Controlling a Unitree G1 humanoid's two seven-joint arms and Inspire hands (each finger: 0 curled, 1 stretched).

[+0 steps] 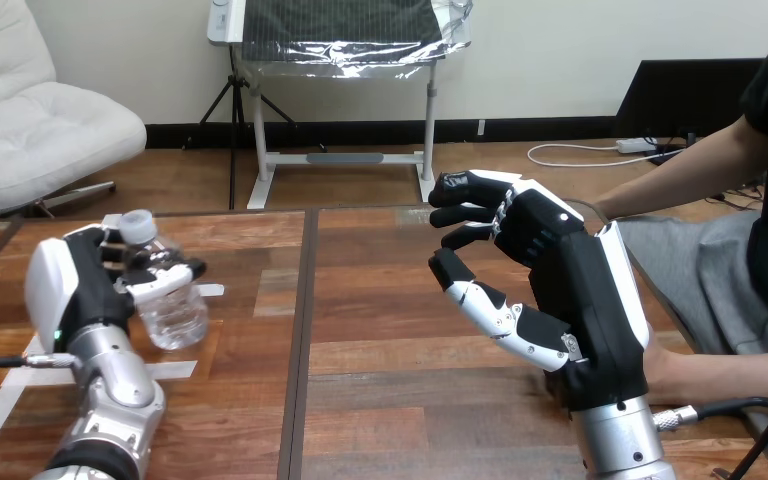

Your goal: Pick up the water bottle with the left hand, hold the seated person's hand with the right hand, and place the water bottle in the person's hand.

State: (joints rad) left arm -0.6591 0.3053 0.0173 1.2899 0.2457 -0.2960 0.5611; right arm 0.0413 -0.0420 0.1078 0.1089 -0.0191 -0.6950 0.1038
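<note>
The left hand (68, 292) has its fingers (163, 284) wrapped round the water bottle (172, 316), upright just above the tabletop (390, 400). The right hand (582, 292) is raised, fingers loosely bent and apart from the thumb, gripping nothing; the person's forearm (722, 376) lies just behind it.

Left hand (78, 285), near left: fingers wrapped round water bottle (168, 305), cap up. Right hand (575, 290), right side, raised above wooden table (380, 300). Person's forearm (730, 378) runs in behind it from the right; contact unclear.
</note>
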